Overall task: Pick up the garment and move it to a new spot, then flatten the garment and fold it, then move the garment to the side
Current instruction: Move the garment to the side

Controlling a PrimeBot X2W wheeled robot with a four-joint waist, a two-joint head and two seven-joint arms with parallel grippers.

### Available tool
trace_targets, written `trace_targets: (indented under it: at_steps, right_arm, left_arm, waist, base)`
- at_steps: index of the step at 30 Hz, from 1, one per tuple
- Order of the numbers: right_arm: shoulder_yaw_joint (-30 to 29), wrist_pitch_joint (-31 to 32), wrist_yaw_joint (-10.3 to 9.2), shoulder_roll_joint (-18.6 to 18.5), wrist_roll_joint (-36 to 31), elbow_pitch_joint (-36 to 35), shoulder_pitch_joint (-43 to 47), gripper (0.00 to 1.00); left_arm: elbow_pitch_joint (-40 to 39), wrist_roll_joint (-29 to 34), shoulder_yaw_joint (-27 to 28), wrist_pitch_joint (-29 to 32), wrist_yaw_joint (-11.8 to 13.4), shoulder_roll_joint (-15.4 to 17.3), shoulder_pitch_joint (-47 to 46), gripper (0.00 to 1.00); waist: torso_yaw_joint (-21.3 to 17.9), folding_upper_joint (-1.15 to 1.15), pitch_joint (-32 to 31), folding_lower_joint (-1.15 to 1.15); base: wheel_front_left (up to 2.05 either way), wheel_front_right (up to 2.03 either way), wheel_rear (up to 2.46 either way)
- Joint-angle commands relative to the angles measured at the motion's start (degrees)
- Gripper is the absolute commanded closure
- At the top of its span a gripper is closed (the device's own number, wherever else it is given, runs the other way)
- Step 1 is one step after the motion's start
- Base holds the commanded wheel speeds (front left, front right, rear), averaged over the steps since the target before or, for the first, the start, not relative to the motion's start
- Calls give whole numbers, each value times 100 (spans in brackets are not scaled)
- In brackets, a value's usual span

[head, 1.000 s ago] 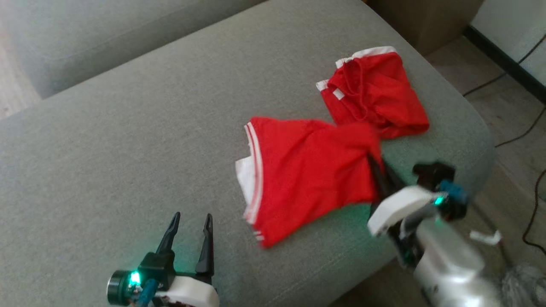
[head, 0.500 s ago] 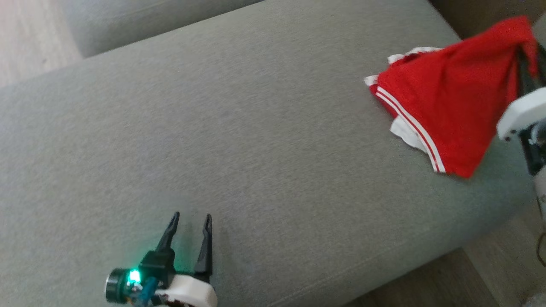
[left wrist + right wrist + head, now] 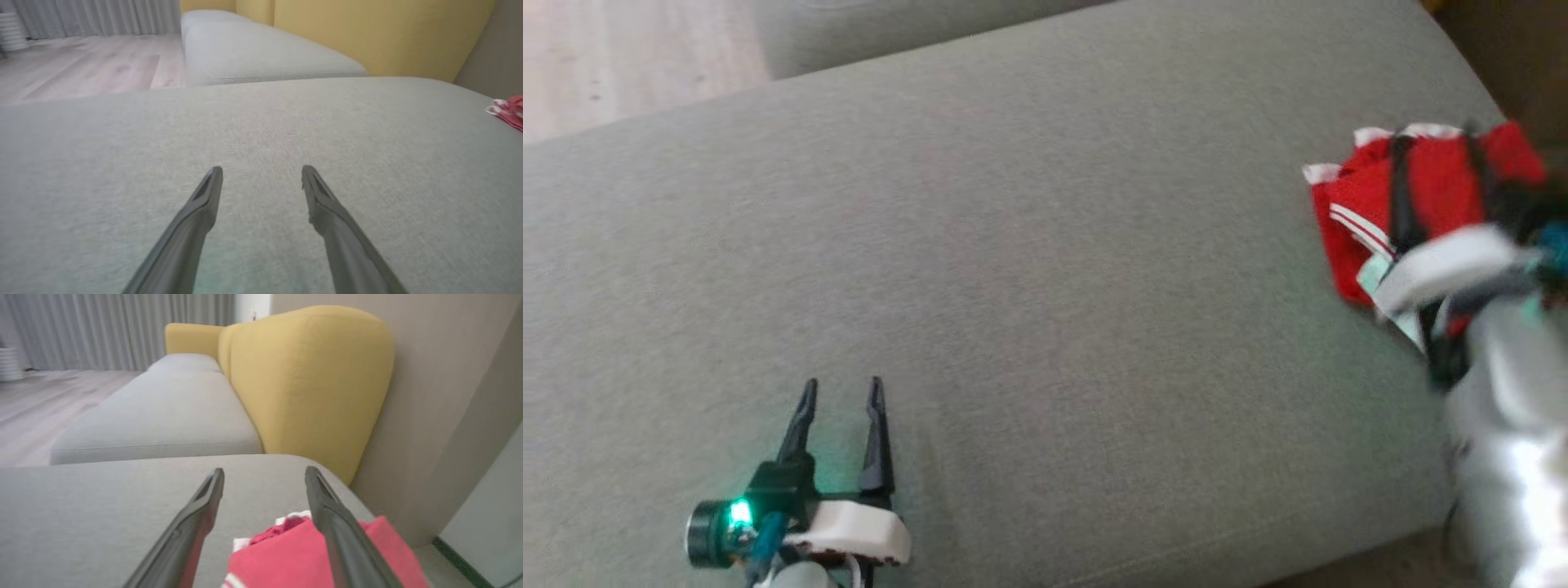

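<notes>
Garment (image 3: 1364, 220) lies folded on top of another folded red garment at the far right corner of the grey cushion (image 3: 1045, 245), close to its right edge. The long axis runs roughly near-to-far in the head view, but that's a loose call: the frame is blurred and my right wrist covers the near end. The lower garment's white waistband is at the far end, and the white-striped hem faces left toward the cushion's middle. Right claw (image 3: 1435, 143) is over the stack, fingers pointing away from me and spread wide, nothing pinched. In the right wrist view the red cloth (image 3: 294, 555) lies low between and under the fingers, with the yellow backrest (image 3: 302, 375) ahead. Can't tell if the fingers touch the fabric. Left claw (image 3: 842, 384) is low over bare cushion at near left, also spread and empty, pointing away, well apart from the garment.
</notes>
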Motion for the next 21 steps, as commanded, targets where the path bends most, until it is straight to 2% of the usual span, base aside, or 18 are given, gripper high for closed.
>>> trace_targets:
  at_steps: [1,6,10,16,21]
  right_arm:
    - [174,-66,37,82,69,-381,246,0]
    - [253,-66,37,457,320,-1064,1200,0]
    - [309,-66,37,650,420,-1243,1726,0]
    - [291,-66,37,785,448,-1448,2171,0]
    - [465,-66,37,803,777,-1459,2354,0]
  left_arm:
    - [-225,-46,255,-56,79,9,17,0]
    - [-373,-75,488,-56,188,9,240,0]
    - [-494,-27,640,-56,230,9,344,0]
    - [-622,-55,829,-56,251,9,469,0]
    - [-691,-57,904,-56,214,9,553,0]
  waist:
    - [224,0,-142,0]
    - [710,0,-338,0]
    - [1097,0,-453,0]
    - [1553,0,-639,0]
    - [1808,0,-790,0]
  base:
    - [0,0,0]
    - [0,0,0]
    - [0,0,0]
    - [0,0,0]
    - [0,0,0]
